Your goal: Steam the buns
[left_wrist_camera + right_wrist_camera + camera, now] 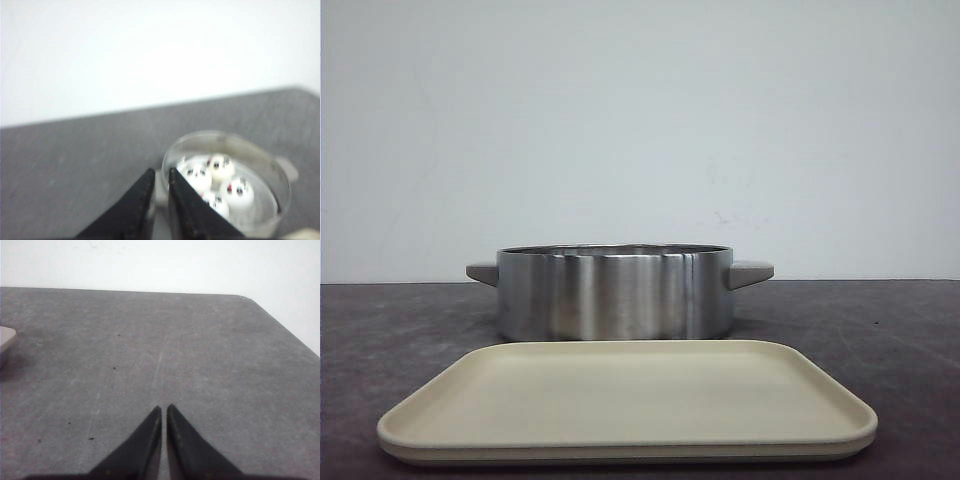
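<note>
Four buns [220,182] sit packed together inside the steel pot [615,295] at the middle of the table [400,330], and the cream tray [625,405] in front of it lies bare. We see the left fingers [159,186] nearly pressed together well short of the pot, holding nothing; the right fingers [163,420] likewise closed and empty, well off over bare table. Our worry: the left ones dipping in and squashing or nudging a soft bun, since they crowd each other.
</note>
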